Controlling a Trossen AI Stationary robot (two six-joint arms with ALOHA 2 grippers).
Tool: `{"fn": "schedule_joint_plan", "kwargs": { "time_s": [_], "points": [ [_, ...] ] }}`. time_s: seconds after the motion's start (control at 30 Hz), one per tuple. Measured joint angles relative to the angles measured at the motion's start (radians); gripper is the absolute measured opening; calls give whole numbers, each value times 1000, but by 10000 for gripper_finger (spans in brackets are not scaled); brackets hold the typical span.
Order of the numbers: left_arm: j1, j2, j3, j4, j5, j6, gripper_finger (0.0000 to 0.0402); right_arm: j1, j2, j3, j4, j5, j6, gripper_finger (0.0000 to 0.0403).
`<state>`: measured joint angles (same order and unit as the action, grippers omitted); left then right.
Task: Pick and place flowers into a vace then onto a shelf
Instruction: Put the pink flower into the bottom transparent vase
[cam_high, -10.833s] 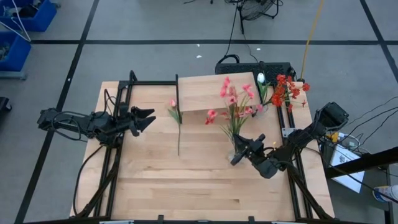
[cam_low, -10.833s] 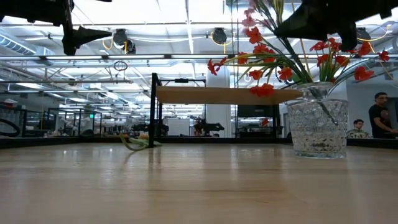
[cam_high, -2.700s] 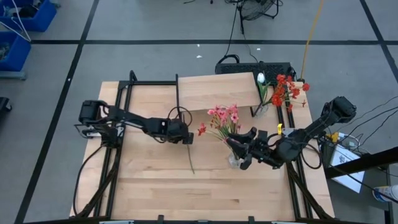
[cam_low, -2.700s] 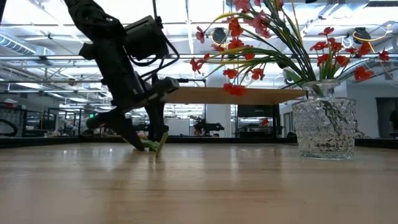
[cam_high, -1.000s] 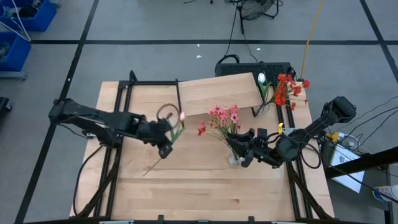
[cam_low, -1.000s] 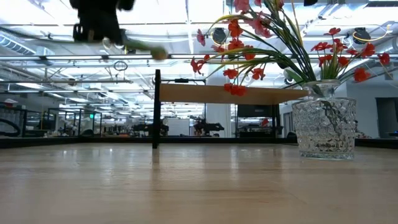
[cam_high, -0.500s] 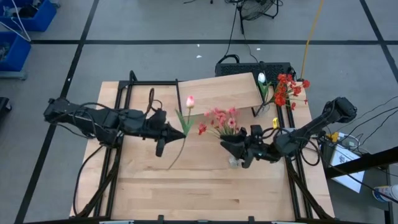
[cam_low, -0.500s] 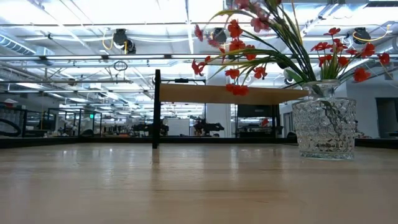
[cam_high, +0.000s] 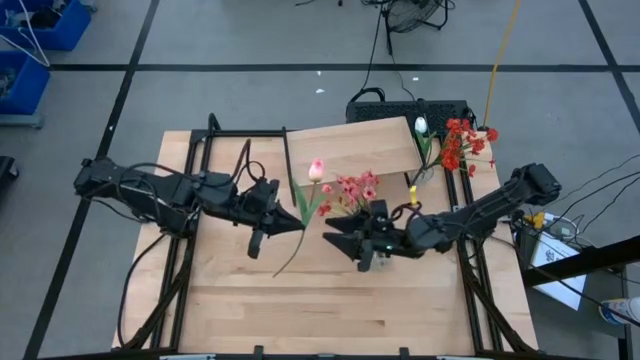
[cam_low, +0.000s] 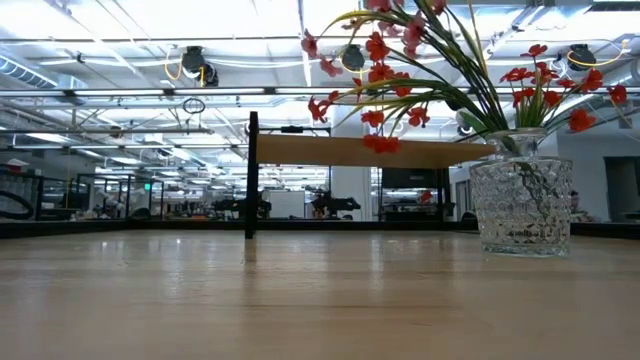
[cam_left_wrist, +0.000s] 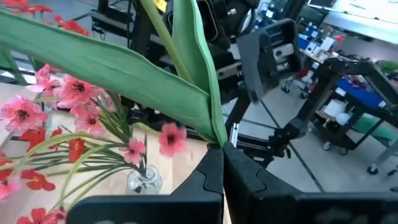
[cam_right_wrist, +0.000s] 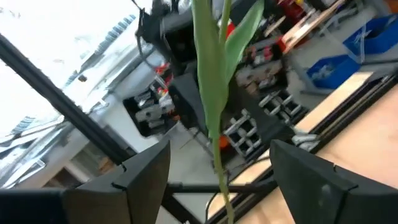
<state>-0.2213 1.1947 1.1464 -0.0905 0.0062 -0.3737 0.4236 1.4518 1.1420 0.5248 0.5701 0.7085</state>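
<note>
Gripping a pink-bud stem, the left gripper is clamped shut on it above mid-table (leaves point up). Right gripper, at its 3 o'clock, has fingers apart facing the stem. Flowers stand in the vase; the shelf lies at 12 o'clock.

The cut-glass vase glints with faceted, glossy walls, the shelf is pale matt wood on thin black metal legs, and the tabletop shows smooth light wood grain.
</note>
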Motion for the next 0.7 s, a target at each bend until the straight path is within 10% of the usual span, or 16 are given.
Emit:
{"fn": "schedule_joint_plan", "kwargs": {
  "time_s": [0.7],
  "points": [
    [-21, 58, 10, -31, 106, 4, 0, -88, 84, 76, 30, -100, 64, 251]
  ]
}}
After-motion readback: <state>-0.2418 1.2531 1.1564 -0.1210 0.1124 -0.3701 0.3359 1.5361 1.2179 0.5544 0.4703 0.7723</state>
